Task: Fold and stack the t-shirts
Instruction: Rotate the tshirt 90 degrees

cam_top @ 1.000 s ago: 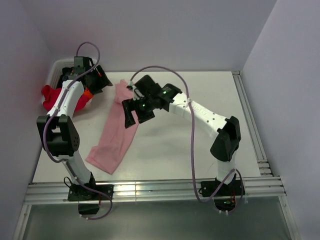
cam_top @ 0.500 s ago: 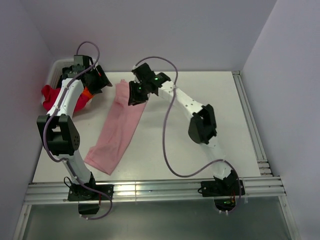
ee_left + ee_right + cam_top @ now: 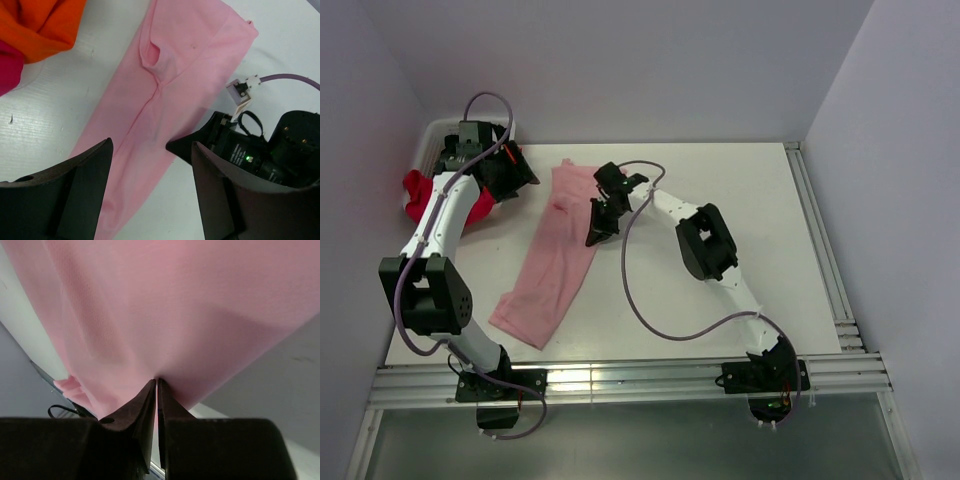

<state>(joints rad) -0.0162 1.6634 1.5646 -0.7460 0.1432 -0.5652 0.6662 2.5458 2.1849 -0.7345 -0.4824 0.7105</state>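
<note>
The white table (image 3: 750,190) takes up most of what I see from above. On it the pink shirt (image 3: 555,255) lies as one long narrow strip. Its long axis runs on a slant, from a far end up near my left arm down to a near end by the table's near-left edge.

Off to the far left, against a white bin (image 3: 428,140), sit the crimson shirt (image 3: 415,190) and the orange shirt (image 3: 45,20), bunched and not yet folded.

My right claw (image 3: 157,385) is down at the strip's right long edge, somewhat above the middle of its length. The jaws are pressed together with nothing between them (my wrist camera shows almost nothing but pink). From that claw the whole shirt lies to my left.

My left claw (image 3: 151,147) hangs to the left of the far part of the strip, jaws spread wide and gripping nothing. It is the nearer one to the far end and to the heap.

I judge the next move depends on that slant. The near end is well away from both claws, and the far end is within easy reach of my left.
</note>
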